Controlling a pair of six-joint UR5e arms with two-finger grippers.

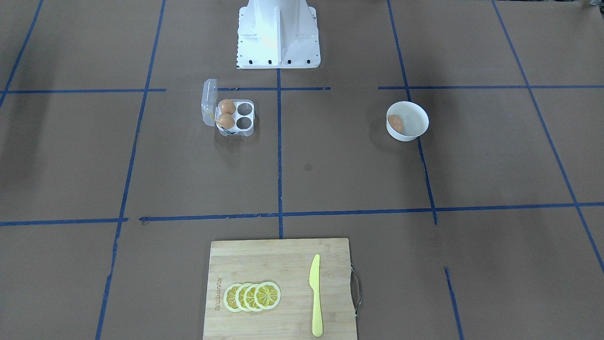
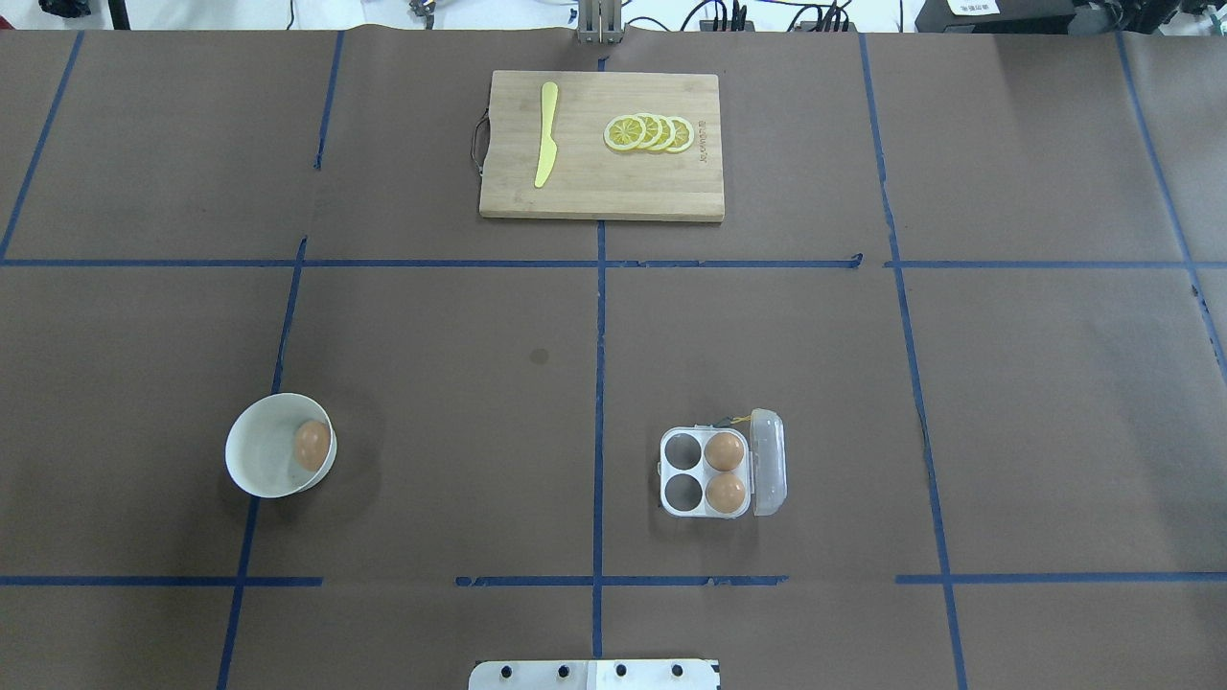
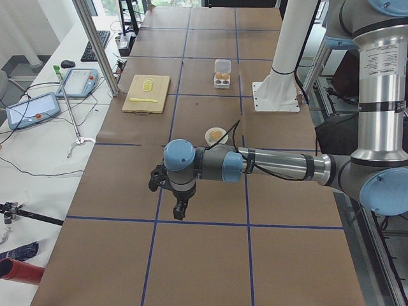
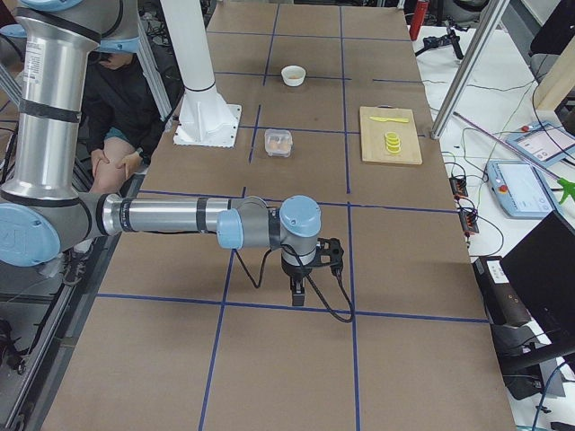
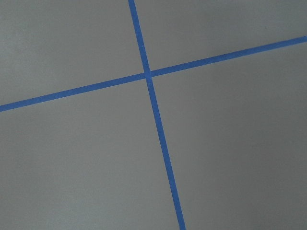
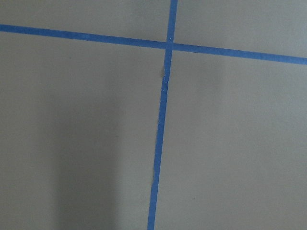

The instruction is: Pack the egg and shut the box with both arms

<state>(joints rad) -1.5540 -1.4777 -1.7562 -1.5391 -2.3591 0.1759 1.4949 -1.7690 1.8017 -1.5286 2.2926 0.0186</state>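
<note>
One tan egg (image 2: 312,445) lies in a round white bowl (image 2: 257,458) on the robot's left side. The clear box (image 2: 703,471) stands open on the right side, its lid (image 2: 769,460) upright at its outer edge. Two eggs (image 2: 725,450) fill the cups beside the lid; the two other cups are empty. My left gripper (image 3: 180,210) shows only in the exterior left view, far out over bare table; I cannot tell its state. My right gripper (image 4: 297,296) shows only in the exterior right view, likewise far out; I cannot tell its state. Both wrist views show only brown paper and blue tape.
A wooden cutting board (image 2: 594,182) with a yellow knife (image 2: 546,134) and lemon slices (image 2: 650,132) lies at the far middle of the table. The white base pedestal (image 1: 277,35) stands at the robot's edge. Blue tape lines cross the brown table cover.
</note>
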